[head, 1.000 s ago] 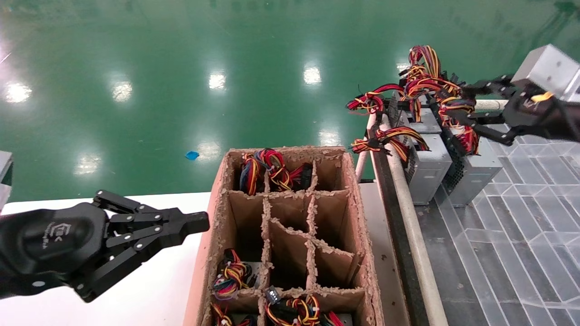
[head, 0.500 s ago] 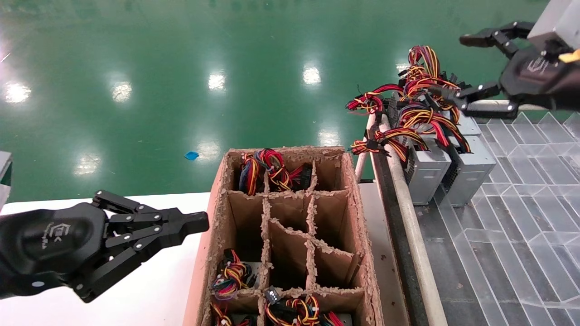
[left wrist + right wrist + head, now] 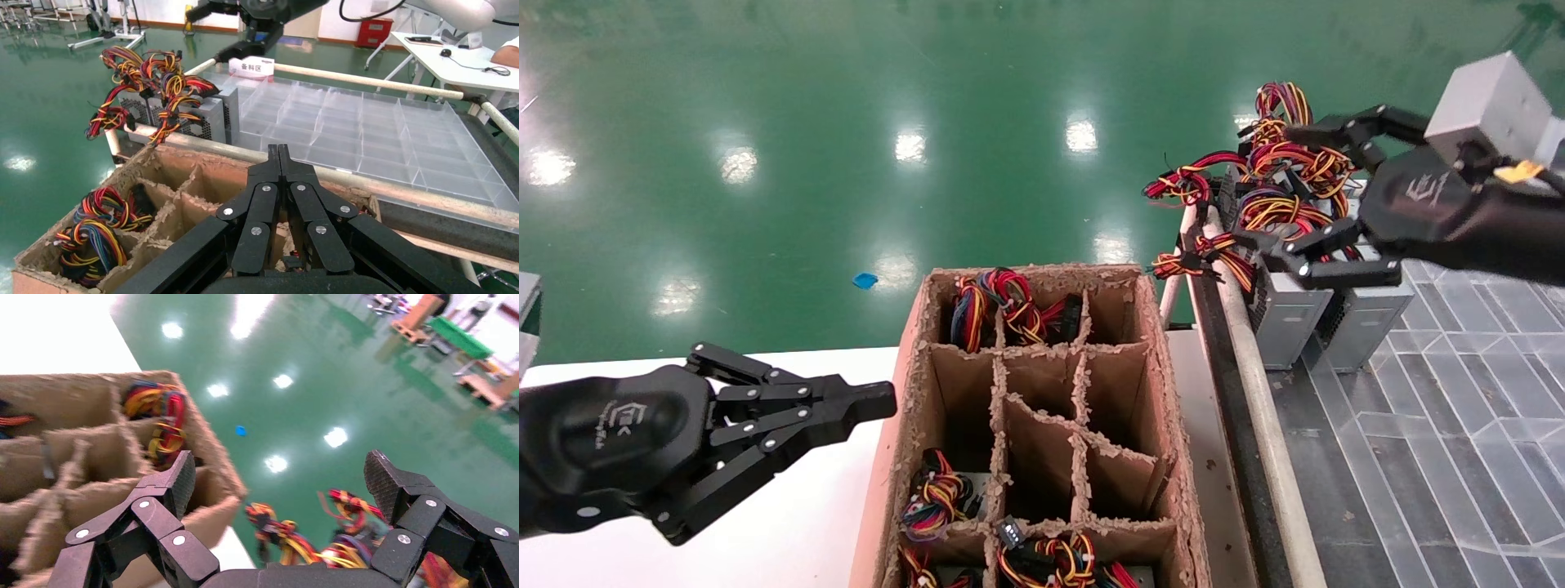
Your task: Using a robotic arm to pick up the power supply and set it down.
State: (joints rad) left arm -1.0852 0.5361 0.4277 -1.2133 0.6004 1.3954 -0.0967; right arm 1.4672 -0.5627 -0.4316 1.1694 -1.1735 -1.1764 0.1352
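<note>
Two tools in sight, only the right one near the power supplies.

Spread wide and holding nothing, the right tool hangs over the tangled wire bundles of the grey power supplies, which stand side by side at the far left corner of a clear divided tray, hard against its pale rail. A white logo marks the tool's black body; I cannot read it. Left of the rail sits the cardboard divider box, edges frayed, several cells open. The left tool, fingers pressed together, hovers over the white desk beside the box. A small sign with Chinese characters stands behind the tray.
</note>
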